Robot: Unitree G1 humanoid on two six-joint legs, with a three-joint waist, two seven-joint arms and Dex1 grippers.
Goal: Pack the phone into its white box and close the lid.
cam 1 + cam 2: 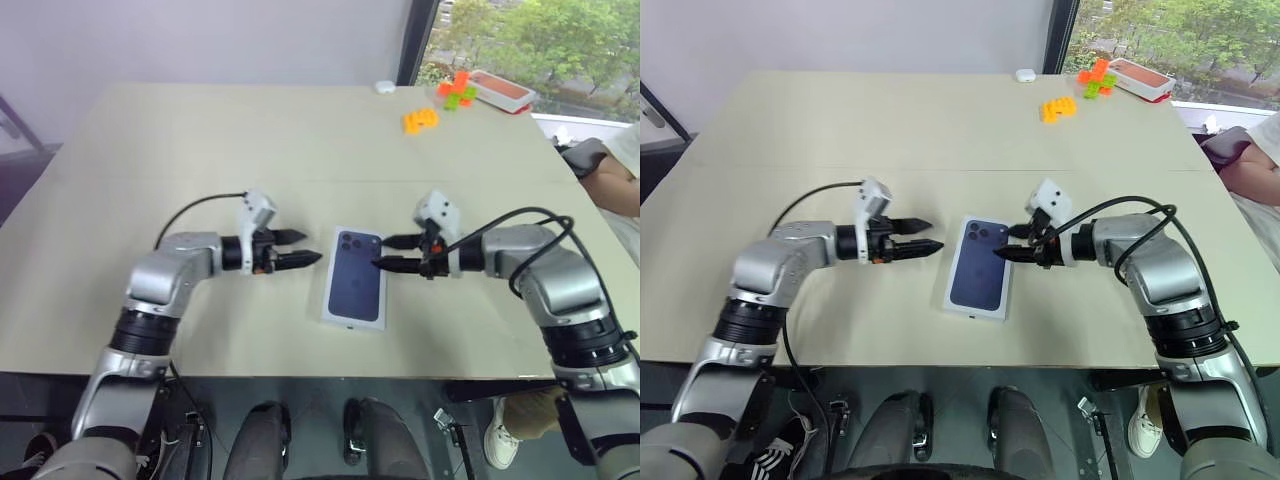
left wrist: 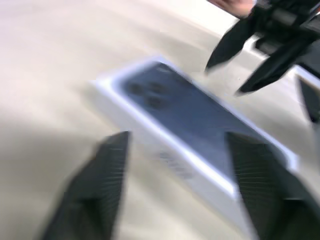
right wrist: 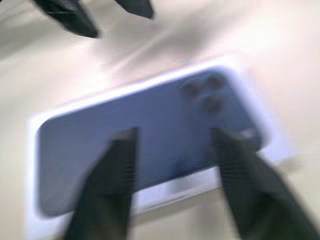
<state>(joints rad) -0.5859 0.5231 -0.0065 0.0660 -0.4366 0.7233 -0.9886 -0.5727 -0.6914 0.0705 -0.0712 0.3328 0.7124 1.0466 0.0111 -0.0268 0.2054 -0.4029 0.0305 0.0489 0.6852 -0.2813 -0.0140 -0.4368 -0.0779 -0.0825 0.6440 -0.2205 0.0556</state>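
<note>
- Here, the lid (image 1: pixel 356 277), printed with a dark blue phone back and a camera cluster, lies flat on the beige counter (image 1: pixel 200 150), near the front edge and midway between the two arms. It covers what sits beneath it, so neither the phone nor the tray can be made out.
- The left end effector (image 1: pixel 297 248) hangs beside the lid's left long edge, pointing across toward it. Its two black fingers are spread apart with a plain gap between them; they grasp nothing and stand clear of the lid. In the left wrist view those fingers (image 2: pixel 95 195) frame the lid's near long side without meeting it.
- The right end effector (image 1: pixel 392 252) is at the lid's right long edge, up by the camera-cluster corner, pointing across to the left. Its fingers are parted and empty; the lower tip sits at the lid's rim, though whether it touches I cannot tell. In the right wrist view its fingers (image 3: pixel 112 185) stand apart over the printed top.
- At the counter's far right corner sit orange and green blocks (image 1: pixel 432 108), a red-and-white case (image 1: pixel 502 91) and a small white object (image 1: pixel 384 87).
</note>
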